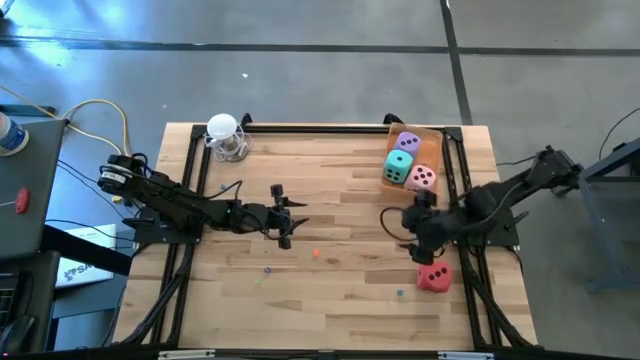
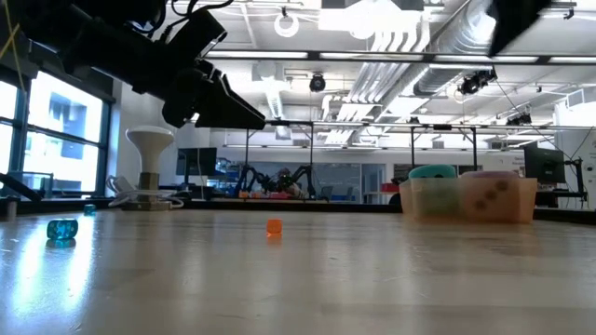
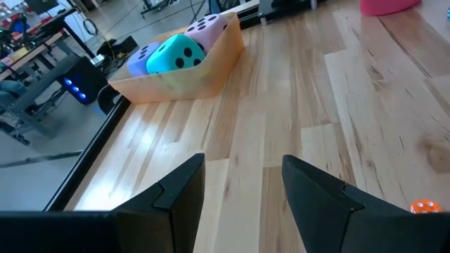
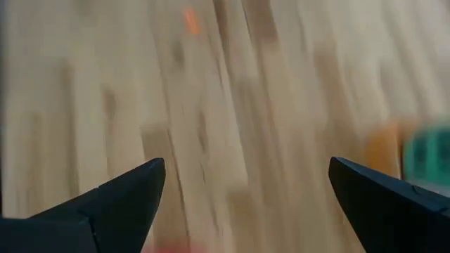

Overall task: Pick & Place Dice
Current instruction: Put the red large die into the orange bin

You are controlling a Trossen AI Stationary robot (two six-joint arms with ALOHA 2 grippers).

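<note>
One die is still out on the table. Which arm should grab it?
Right. The red die lies just beside the right gripper, whose fingers are open. The left gripper waits mid-table, farther away.

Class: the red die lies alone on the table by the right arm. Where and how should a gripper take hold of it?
Probably from straight above: the red die lies apart from everything, its flat sides free. Close the open right gripper across two opposite side faces, at mid-height.

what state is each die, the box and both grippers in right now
purple die: in the box
mint green die: in the box
pink die: in the box
red die: loose on the table
box: holds three dice
left gripper: open, empty
right gripper: open, beside red die
</note>
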